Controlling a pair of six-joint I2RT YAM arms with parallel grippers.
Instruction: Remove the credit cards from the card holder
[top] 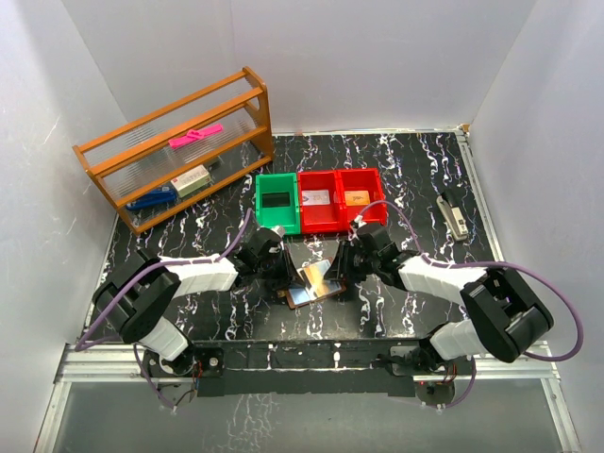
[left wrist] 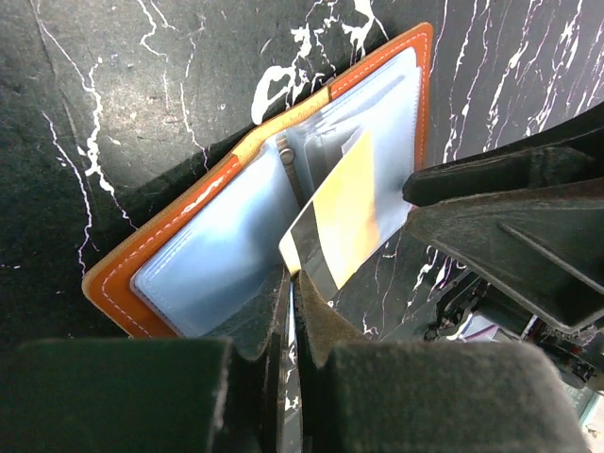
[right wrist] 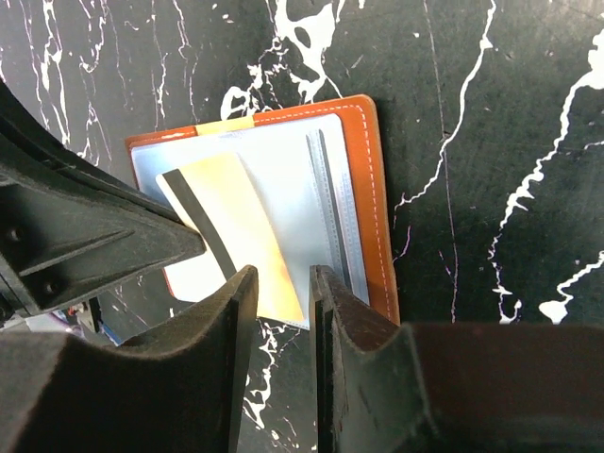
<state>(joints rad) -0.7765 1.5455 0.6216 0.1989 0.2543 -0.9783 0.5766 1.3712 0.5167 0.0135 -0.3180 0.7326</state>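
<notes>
While the card holder [right wrist: 363, 189] lies open on the black marbled table [top: 425, 170], we see a gold-orange credit card [right wrist: 241, 222] slanting across its pale blue inside. At its left edge our left gripper [left wrist: 290, 302] is clenched nearly together. At its right edge our right gripper [right wrist: 283, 276] straddles the card's end, open and not gripping it.

No readable writing shows on the credit card [right wrist: 236, 226], card holder [right wrist: 368, 189] or elsewhere.
</notes>
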